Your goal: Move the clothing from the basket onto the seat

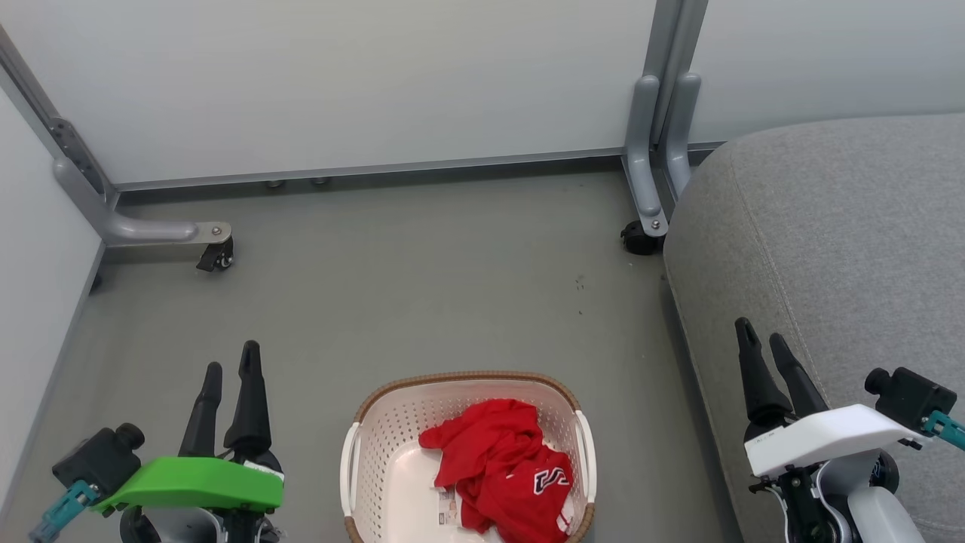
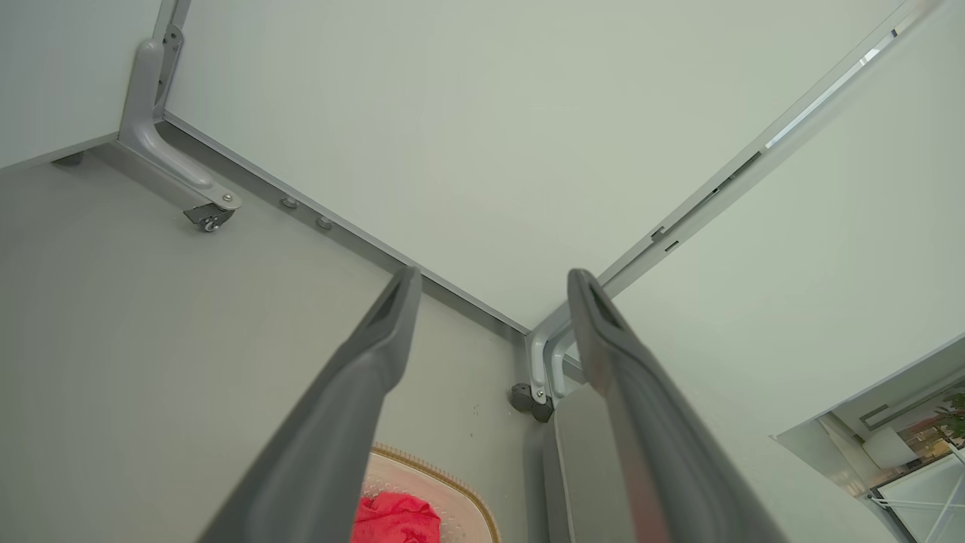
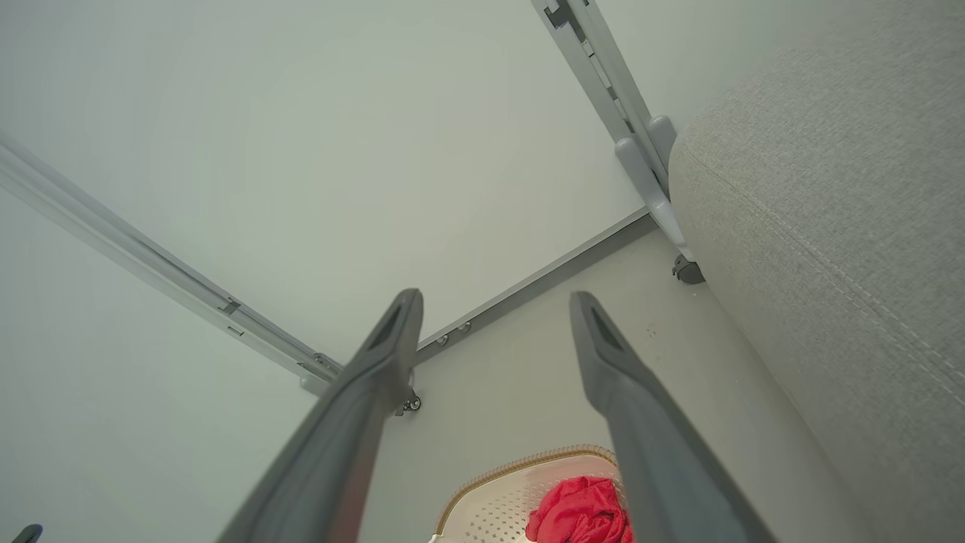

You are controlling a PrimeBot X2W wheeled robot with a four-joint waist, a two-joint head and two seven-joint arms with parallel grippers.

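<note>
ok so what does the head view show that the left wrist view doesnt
Head view adds: the right tool, open, in front of the seat with its wide stitched top, the navy-and-white lettering on the clothing, and the handles and label of the basket.
Left wrist view adds: a glimpse of a brighter room past the panels at its lower right.
Both share: the left tool, open, the basket with red clothing inside, the grey floor and the castered panel foot.
</note>
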